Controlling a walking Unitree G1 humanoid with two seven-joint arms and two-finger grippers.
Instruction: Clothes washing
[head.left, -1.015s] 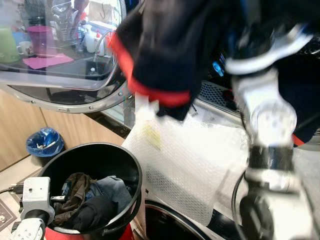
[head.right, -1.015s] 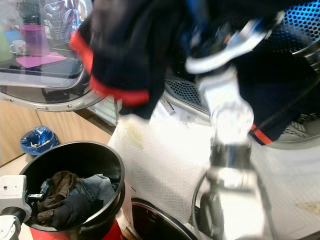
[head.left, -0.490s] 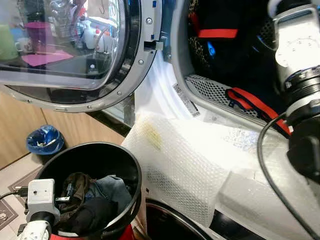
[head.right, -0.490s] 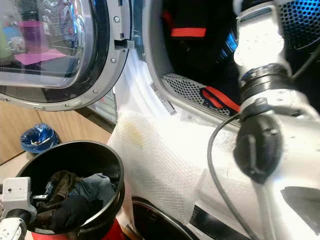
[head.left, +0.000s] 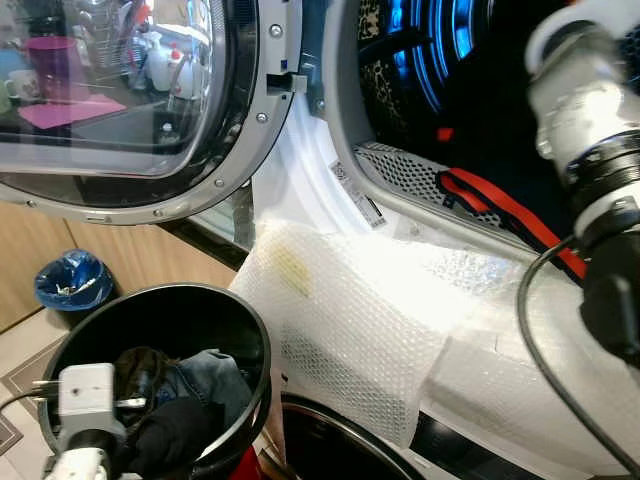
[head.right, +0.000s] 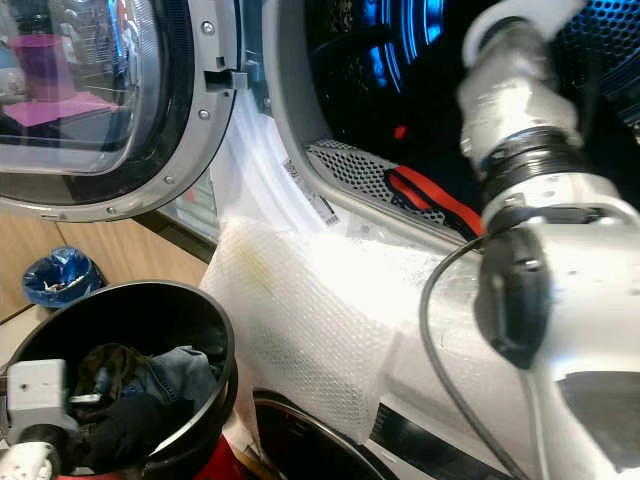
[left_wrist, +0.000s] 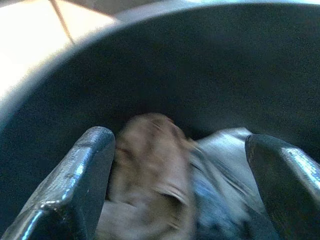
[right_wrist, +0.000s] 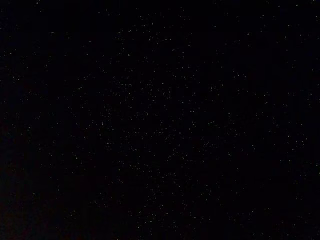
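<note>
Washer door (head.left: 110, 110) swung wide open, drum (head.left: 440, 70) lit blue inside. R arm (head.left: 590, 160) reaches into the drum mouth; R hand is deep in there, wrist view pitch black, so cannot tell if it is released or clenched. One dark garment w/ red trim (head.left: 490, 205) lies at the drum's lower lip, red band trailing over the perforated rim, i.e. partly in, not fully pushed back. Bubble wrap sheet (head.left: 350, 320) draped over the machine front below the opening. Black bucket (head.left: 215, 310) stands on the floor just beside the machine, under the door; holds remaining laundry: brown item (left_wrist: 150, 165), denim piece (head.left: 205, 370), a dark piece at front. L hand (left_wrist: 175, 190) hovers over the bucket's contents, fingers (left_wrist: 75, 185) spread apart, released, nothing gripped; brown and denim cloth sit between them. L wrist view blurred. Blue bin (head.left: 70, 285) farther off by the wooden cabinets. Progress est.: early-mid loading. At least one garment in drum; approx 3 items left in bucket. Still to do, judging from this: grab next piece w/ L hand, transfer, tuck red trim inside, shut door, start cycle.
</note>
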